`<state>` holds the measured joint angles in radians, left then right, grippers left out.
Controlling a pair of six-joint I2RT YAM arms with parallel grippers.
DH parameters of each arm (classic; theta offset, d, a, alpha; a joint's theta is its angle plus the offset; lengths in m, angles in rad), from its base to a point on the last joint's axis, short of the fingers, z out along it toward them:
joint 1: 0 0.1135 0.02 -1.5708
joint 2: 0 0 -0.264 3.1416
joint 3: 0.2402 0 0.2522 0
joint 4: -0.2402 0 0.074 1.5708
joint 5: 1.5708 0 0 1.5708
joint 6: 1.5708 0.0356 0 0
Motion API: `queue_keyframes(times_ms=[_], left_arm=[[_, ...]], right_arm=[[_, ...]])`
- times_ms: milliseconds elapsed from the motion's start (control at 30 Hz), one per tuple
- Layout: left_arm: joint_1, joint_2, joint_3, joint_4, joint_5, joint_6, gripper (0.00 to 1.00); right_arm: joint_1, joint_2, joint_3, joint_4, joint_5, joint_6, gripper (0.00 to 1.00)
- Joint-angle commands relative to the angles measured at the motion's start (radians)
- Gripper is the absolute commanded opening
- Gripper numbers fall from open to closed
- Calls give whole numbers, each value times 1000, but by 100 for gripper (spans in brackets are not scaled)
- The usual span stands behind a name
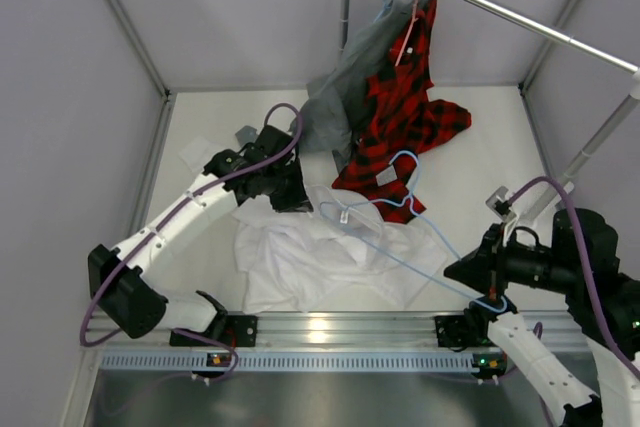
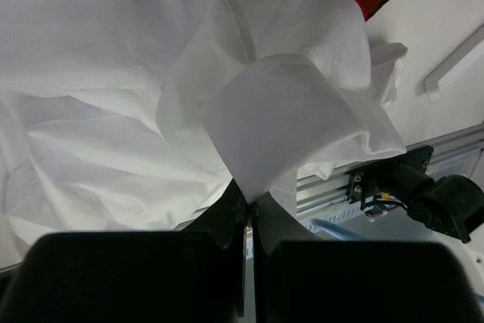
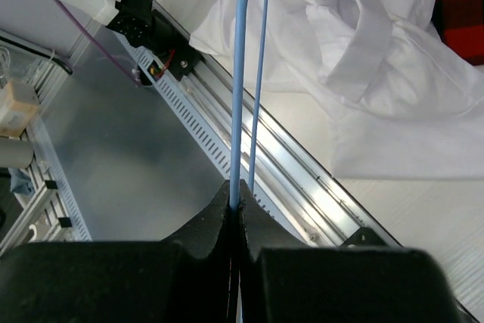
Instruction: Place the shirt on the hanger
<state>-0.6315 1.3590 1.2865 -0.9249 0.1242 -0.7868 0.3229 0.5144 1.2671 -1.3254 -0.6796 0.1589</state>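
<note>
The white shirt lies crumpled on the table in front of the arm bases. My left gripper is at its far edge, shut on a fold of the shirt that rises from between the left gripper jaws. The light-blue hanger stretches across the shirt, its hook above the plaid cloth. My right gripper holds its near right corner. In the right wrist view the right gripper is shut on the hanger rod, with the shirt collar beyond.
A red-and-black plaid shirt and a grey garment hang from a pink and a blue hanger on the metal clothes rail and trail onto the table. An aluminium rail runs along the near edge. Grey walls enclose the table.
</note>
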Motion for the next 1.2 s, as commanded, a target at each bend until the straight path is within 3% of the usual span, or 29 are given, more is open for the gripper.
queue_keyframes(times_ms=[0,533,700,833,967,1167], left_arm=[[3,-50,-13,78,70,-41,0],[-20,-123,-70,266,264,-51,0],[-172,-69,118,270,275,35,0],[-296,-52,260,268,203,141,0],[-303,-38,342,178,144,211,0],[-303,21,482,6,137,288,0]], right_arm=[[-16,16,-35,110,-58,-13,0],[-16,90,-253,515,-72,114,0],[-7,99,-305,683,-75,205,0],[-4,124,-350,777,-138,246,0],[7,128,-376,821,-112,268,0],[30,98,-419,1018,-97,330,0]])
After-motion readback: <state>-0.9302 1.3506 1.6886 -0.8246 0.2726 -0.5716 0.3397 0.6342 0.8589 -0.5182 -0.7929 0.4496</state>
